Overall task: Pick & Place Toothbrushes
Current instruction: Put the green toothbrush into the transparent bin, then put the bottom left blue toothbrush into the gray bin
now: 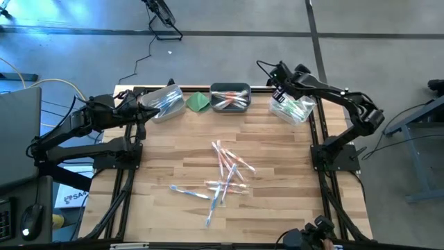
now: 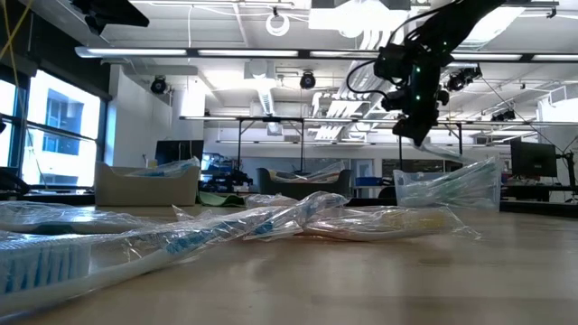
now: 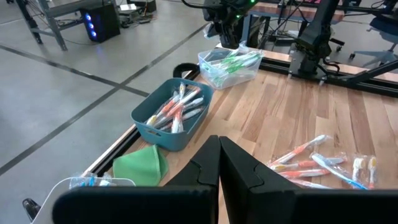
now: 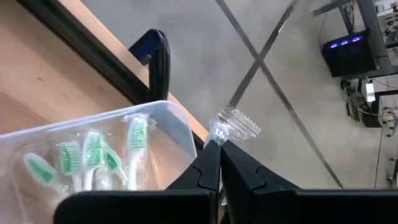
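Centrally, loose toothbrushes (image 1: 225, 173) lie scattered on the table (image 1: 277, 167). Behind them: clear bin (image 1: 165, 101), green cloth (image 1: 198, 101), teal bin (image 1: 230, 98), clear right bin (image 1: 291, 109). Right gripper (image 4: 219, 142) pinches a wrapped toothbrush (image 4: 235, 128); left gripper (image 3: 219, 144) clenched, empty.

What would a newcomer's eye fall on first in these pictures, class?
First, the loose pile of wrapped toothbrushes scattered mid-table. Next, the row of three bins along the far edge: a clear bin at the left, a teal bin of orange-handled brushes in the middle, and a clear bin of green brushes at the right. The right gripper hovers over that last bin.
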{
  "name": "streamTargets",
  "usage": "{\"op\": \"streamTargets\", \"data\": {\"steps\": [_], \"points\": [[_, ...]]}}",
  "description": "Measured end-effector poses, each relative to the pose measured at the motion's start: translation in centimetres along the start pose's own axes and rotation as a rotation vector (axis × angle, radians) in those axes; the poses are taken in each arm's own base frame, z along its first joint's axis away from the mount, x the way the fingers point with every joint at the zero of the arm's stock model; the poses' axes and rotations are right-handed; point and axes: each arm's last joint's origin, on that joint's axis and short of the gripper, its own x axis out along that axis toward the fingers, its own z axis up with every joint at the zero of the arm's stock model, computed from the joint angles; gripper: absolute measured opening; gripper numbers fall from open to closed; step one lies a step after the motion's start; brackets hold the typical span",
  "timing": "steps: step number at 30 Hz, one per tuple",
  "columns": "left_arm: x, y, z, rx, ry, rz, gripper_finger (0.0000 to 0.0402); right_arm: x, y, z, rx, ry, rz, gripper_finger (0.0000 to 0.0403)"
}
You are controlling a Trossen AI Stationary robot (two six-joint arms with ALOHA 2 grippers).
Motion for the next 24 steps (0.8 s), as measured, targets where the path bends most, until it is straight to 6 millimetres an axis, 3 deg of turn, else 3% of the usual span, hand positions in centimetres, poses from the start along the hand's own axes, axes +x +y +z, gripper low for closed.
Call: {"op": "streamTargets", "data": {"steps": [8, 18, 24], "points": [[0.00, 0.00, -0.07, 0.001, 0.008, 0.000, 0.0000, -0.01, 0.08, -0.40, -0.027, 0.035, 0.007, 0.0015], [0.00, 0.00, -0.07, 0.001, 0.007, 0.000, 0.0000, -0.10, 0.24, -0.76, 0.005, 0.067, 0.016, 0.0118], [0.00, 0.00, -0.07, 0.000, 0.007, 0.000, 0.0000, -0.67, 0.47, -0.37, -0.041, 0.042, -0.014, 0.0143]]}}
